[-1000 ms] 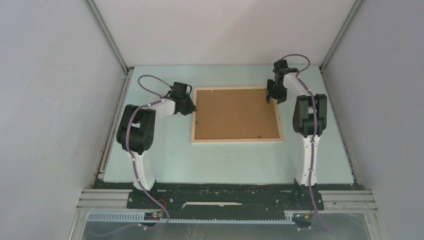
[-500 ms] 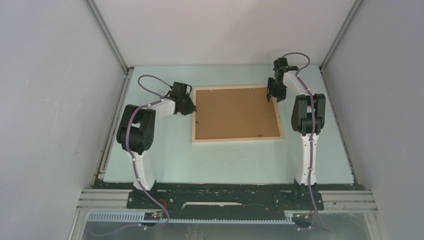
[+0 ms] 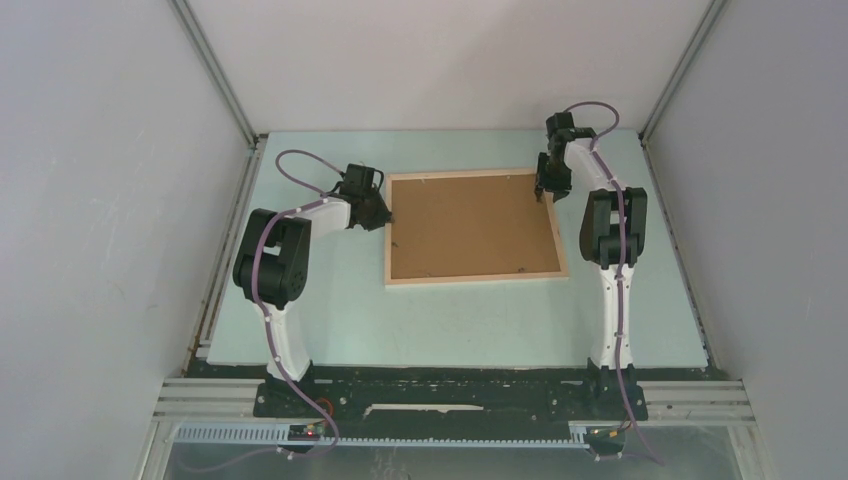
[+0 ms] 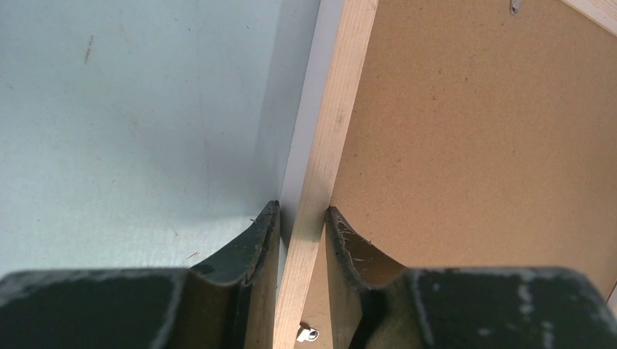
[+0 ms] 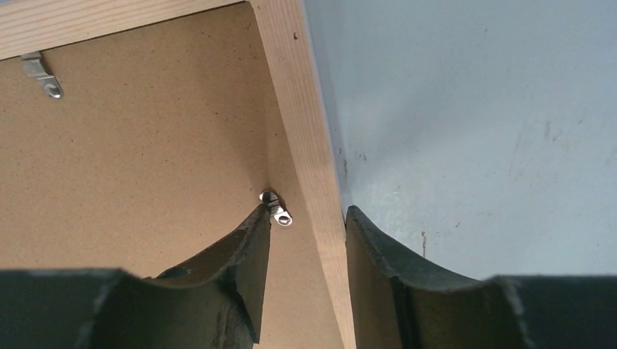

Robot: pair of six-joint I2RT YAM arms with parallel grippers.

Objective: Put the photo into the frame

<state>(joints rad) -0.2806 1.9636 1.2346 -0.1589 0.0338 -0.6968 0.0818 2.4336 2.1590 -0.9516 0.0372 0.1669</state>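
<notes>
Item 1, left side: left gripper [image 4: 302,214], reaching in low from the left and set against the left rail of the frame. Jaws pinching that rail: one finger [image 4: 251,251] on the outer face above the table, the other on the inner edge over the board, with the wood between them and no gap showing on either side.

Item 2, centre: frame [image 3: 475,277], thin light wood, lying flat on the pale green table [image 3: 450,320], back side up, midway between the two arms. It sits slightly askew, the near right corner a little further right than the far one.

Item 3, inside the frame: backing board [image 3: 470,225], plain brown, filling the opening edge to edge. Small metal tabs sit along its margin; one tab [image 5: 276,209] lies just inside the right rail.

Item 4, right side: right gripper [image 5: 309,211], pointing down over the frame's far right corner area. Jaws spread, straddling the right rail: the inner finger [image 5: 251,247] stands over the board with its tip at the metal tab, a strip of board showing between it and the wood; the outer finger stands just beside the rail's outer edge, above the table.
</notes>
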